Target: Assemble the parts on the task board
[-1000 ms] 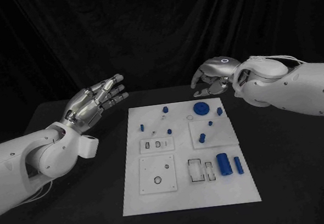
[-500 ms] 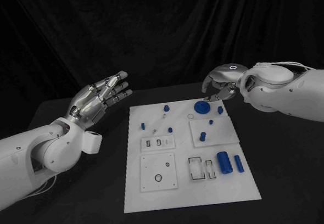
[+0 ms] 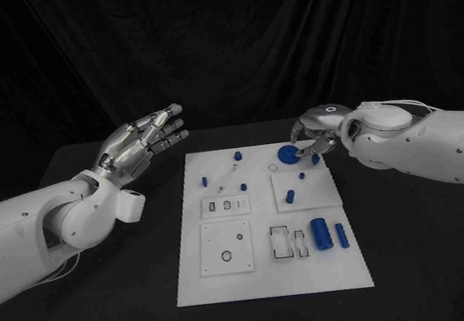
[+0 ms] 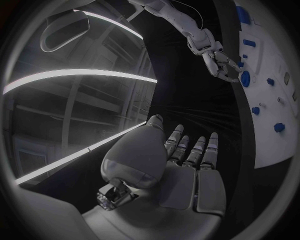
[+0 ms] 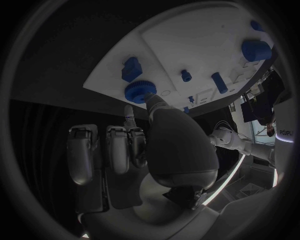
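Task board point(image 3: 271, 274) flat on table, well clear of left hand point(image 3: 139, 144), fingers spread, holding nothing. Right hand point(image 3: 315, 128) at far edge; right wrist view reveals fingertip point(image 5: 150, 99) touching round blue gear point(image 5: 139, 91), grasp unclear.

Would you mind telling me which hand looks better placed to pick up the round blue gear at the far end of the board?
Right. The right hand is at the blue gear, fingertips beside it, while the left hand hangs raised and open, off the task board.
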Available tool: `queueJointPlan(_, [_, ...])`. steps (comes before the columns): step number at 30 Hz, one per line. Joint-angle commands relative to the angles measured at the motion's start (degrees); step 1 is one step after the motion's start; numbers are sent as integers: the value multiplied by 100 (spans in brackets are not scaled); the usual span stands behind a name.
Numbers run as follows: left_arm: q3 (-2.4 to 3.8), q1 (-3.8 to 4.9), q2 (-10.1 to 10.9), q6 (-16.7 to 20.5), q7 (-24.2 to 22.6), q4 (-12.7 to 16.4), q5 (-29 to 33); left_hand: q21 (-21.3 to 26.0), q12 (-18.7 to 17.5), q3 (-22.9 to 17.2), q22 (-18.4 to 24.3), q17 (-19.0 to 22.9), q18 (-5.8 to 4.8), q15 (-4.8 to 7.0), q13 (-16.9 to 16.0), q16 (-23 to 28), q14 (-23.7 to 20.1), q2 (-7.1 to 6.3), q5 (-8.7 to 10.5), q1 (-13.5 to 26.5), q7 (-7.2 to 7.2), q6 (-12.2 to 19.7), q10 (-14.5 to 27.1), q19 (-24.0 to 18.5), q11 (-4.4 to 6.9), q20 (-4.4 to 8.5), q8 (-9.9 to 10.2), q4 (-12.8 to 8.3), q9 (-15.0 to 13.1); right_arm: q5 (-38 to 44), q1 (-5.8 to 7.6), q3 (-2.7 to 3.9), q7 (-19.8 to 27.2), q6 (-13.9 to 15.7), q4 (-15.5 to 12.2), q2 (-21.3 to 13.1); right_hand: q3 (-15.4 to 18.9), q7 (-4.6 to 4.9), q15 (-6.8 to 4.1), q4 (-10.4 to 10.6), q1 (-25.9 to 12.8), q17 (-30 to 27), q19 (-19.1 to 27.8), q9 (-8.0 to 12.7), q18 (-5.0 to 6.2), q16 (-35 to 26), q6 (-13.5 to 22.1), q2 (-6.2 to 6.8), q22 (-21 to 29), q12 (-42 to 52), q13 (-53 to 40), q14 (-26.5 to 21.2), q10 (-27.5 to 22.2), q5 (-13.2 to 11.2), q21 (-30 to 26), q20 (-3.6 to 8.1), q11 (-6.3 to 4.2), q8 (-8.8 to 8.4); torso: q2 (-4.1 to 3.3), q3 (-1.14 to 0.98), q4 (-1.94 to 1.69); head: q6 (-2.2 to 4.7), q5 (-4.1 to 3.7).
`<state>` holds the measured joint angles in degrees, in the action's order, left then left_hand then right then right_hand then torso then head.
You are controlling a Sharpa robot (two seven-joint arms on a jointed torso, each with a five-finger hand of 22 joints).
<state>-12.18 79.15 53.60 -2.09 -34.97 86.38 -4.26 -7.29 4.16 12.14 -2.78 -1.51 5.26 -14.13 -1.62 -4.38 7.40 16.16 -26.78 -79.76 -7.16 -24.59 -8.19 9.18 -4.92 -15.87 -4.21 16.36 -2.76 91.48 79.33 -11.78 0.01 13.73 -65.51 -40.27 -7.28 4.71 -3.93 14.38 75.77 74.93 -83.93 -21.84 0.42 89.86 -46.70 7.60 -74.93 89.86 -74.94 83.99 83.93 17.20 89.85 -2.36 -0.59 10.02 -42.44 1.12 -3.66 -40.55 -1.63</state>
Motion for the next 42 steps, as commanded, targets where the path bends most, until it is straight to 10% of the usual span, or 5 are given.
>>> queueJointPlan(1, [6, 5, -1, -83, -53, 4, 13, -2, 39, -36, 6, -8, 112, -7, -7, -16, 36, 8, -24, -46, 5, -54, -9, 2, -30, -55, -35, 8, -8, 58, -32, 3, 51, 40, 38, 32, 10, -14, 28, -40, 49, 1507, -607, 19, -42, 14, -9, 30, -1507, 14, -1506, 601, 607, 0, 15, -45, 22, -23, 5, 6, 3, -11, 2])
queueJointPlan(16, [6, 3, -18, -116, -27, -29, 13, -4, 42, -44, 7, -8, 111, -9, -7, -15, 34, 4, -37, -64, 0, -65, -15, 4, -36, -57, -38, 6, -9, 59, -71, 3, 118, 61, 121, 142, 40, -66, 3, 12, 68, 1507, -607, 71, -42, 14, 0, 76, -1507, 14, -1506, 601, 607, -172, 15, -33, -15, -74, 5, 3, 2, -6, -8])
queueJointPlan(42, [6, 0, -16, -151, 3, -22, 13, -9, 43, -61, 7, -7, 110, -12, -7, -16, 36, 1, -66, -96, -8, -67, -18, 9, -45, -58, -38, 3, -8, 59, -191, 4, 196, -152, 356, 316, -166, -60, -19, -219, 314, 1507, -607, -39, -42, 14, -811, -49, -1507, 14, -1506, 601, 607, 1022, 15, -9, -5, 211, 3, 4, 3, -55, -9])
